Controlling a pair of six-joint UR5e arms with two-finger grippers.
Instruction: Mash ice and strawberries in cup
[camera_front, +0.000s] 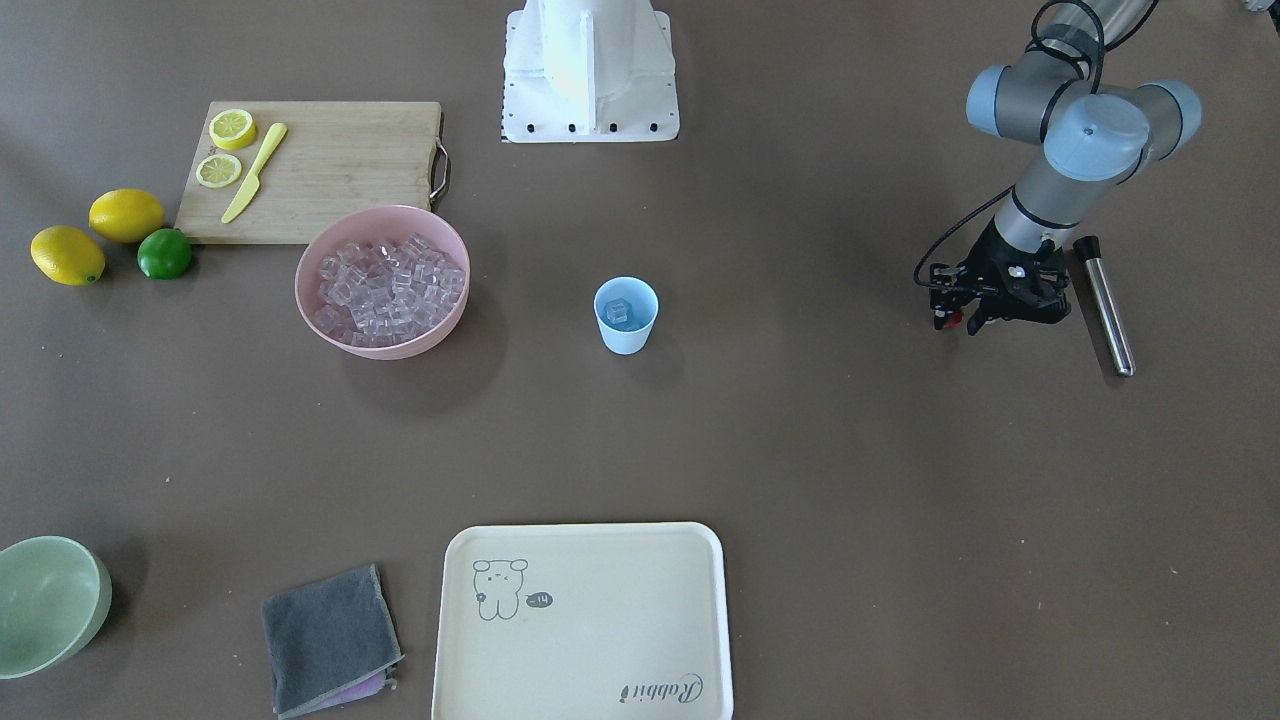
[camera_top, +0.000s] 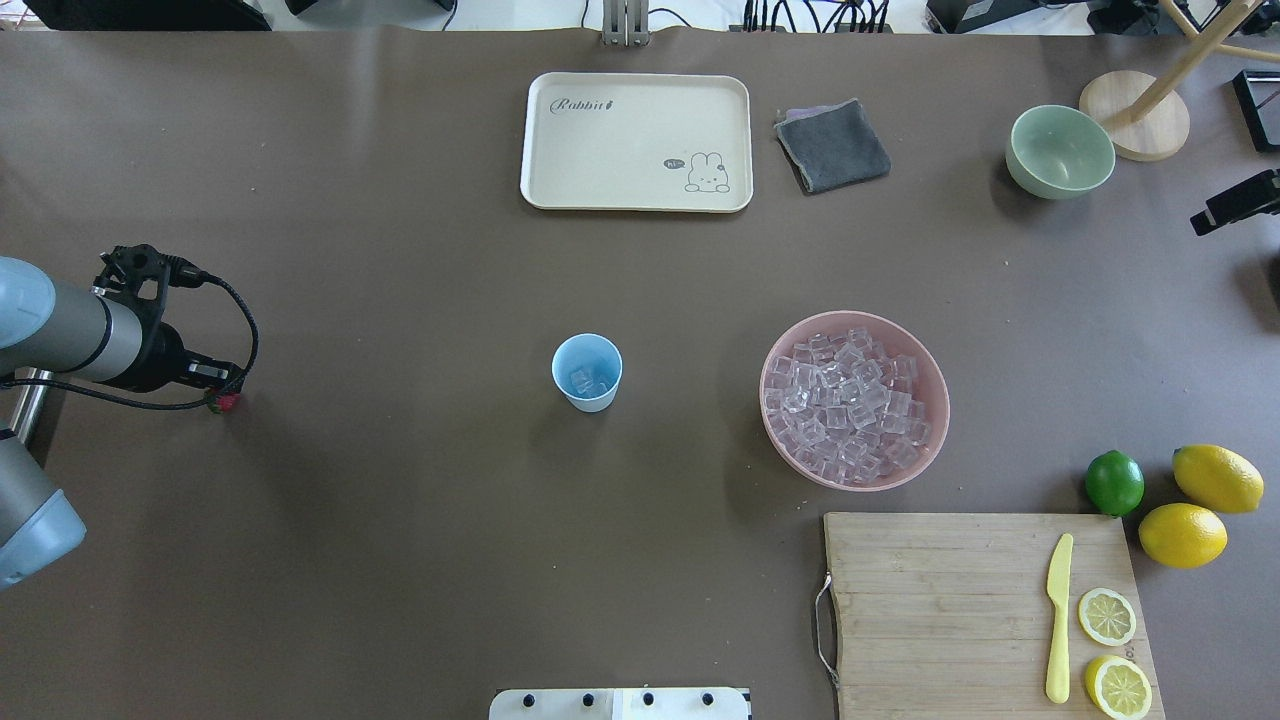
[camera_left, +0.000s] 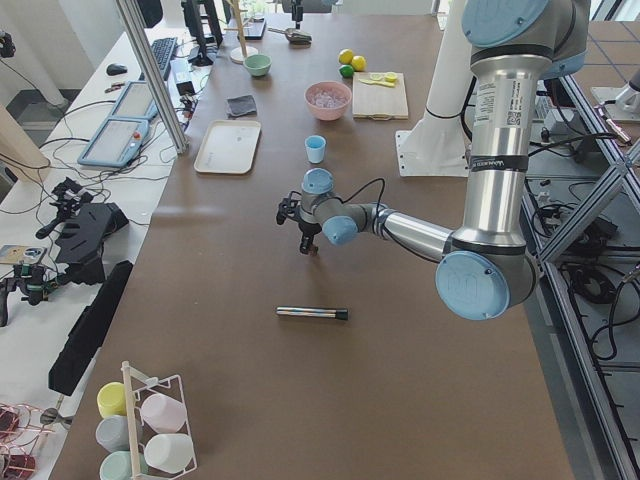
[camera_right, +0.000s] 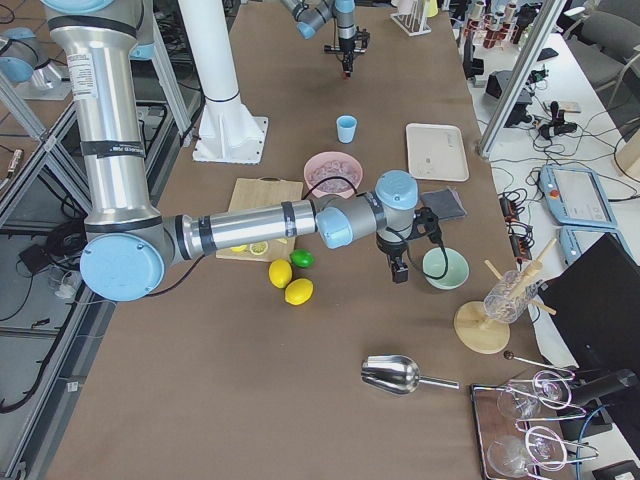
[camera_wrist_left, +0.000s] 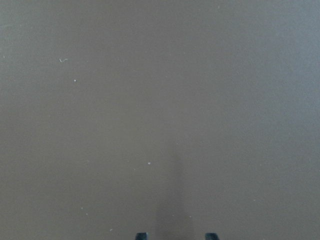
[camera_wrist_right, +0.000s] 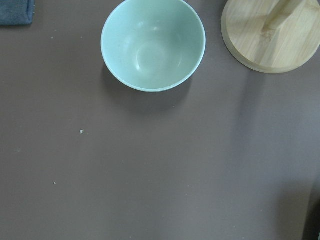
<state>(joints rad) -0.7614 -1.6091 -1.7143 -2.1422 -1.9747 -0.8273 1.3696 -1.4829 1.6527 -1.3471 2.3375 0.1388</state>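
I read the left claw (camera_front: 958, 322) part open and empty by the strawberry (camera_front: 946, 321), well apart from the cup (camera_front: 626, 330), which holds ice (camera_front: 619, 312). Right claw (camera_right: 398, 270): wide open and empty.

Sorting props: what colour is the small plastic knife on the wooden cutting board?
Pale yellow plastic knife, clearest in the overhead exterior view.

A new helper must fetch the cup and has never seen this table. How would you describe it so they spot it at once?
Find the pink bowl heaped with clear cubes, next to the wooden board. The cup stands alone, apart from it, near the table's middle. Unlike the bowl, it is a small light blue tumbler, tapered and handleless, with a few cubes inside.
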